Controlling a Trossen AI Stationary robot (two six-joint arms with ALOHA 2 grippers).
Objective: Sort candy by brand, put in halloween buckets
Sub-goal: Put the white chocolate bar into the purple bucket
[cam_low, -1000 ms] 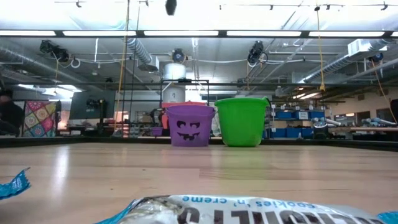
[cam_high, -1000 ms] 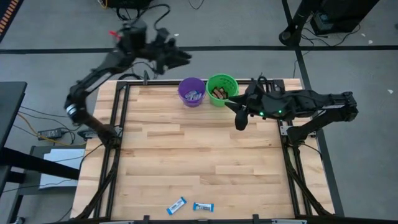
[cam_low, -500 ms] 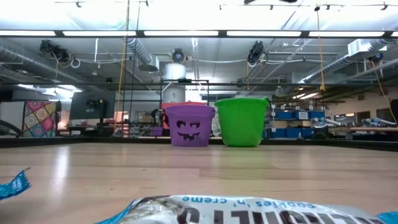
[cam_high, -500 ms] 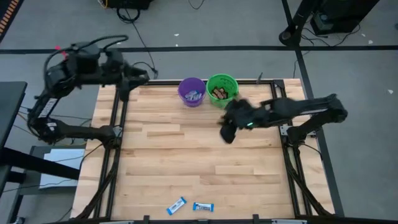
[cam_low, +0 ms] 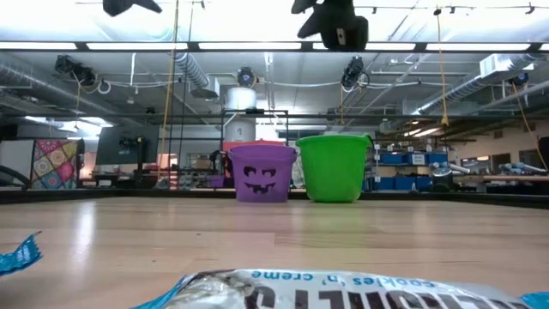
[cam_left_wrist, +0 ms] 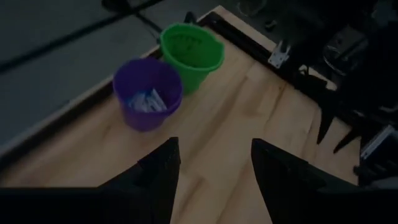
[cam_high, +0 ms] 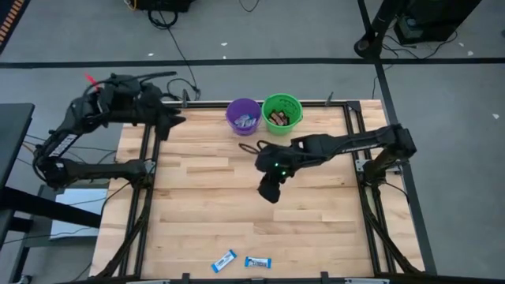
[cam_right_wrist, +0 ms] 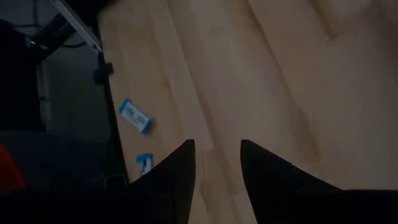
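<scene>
**Two blue bars left, far from the pails**

The purple bucket [cam_high: 243,116] and the green bucket [cam_high: 282,113] stand touching, side by side at the far edge of the tabletop [cam_high: 205,197]. I take the purple one as my landmark. It holds blue-and-white wrapped candy, visible from above and through the left wrist camera; its green neighbour holds dark brown pieces.

Only two loose bars remain, both blue-and-white: one candy bar [cam_high: 225,260] lies at an angle, and a second candy bar [cam_high: 258,263] lies just beside it. Both sit at the tabletop's near edge, well apart from the purple bucket and straight across the wood from it. By colour, I judge both belong in the purple bucket.

The right pincer [cam_high: 269,192] hangs over the middle of the tabletop, between the purple bucket and the two bars, pointing toward the bars. Its fingers are spread with nothing between them, as its own wrist view shows. The left pincer [cam_left_wrist: 211,171] waits off the far left corner, to the side of the purple bucket, fingers likewise spread and empty.

These bars look light, with a thin crinkly film that is probably slippery. The wrapper ends are loose flaps that would fold, so I would pinch across the firm middle, fingers straddling the short width. Lying flat, each bar gives little height to catch, so the fingertips must come nearly down to the wood.
</scene>
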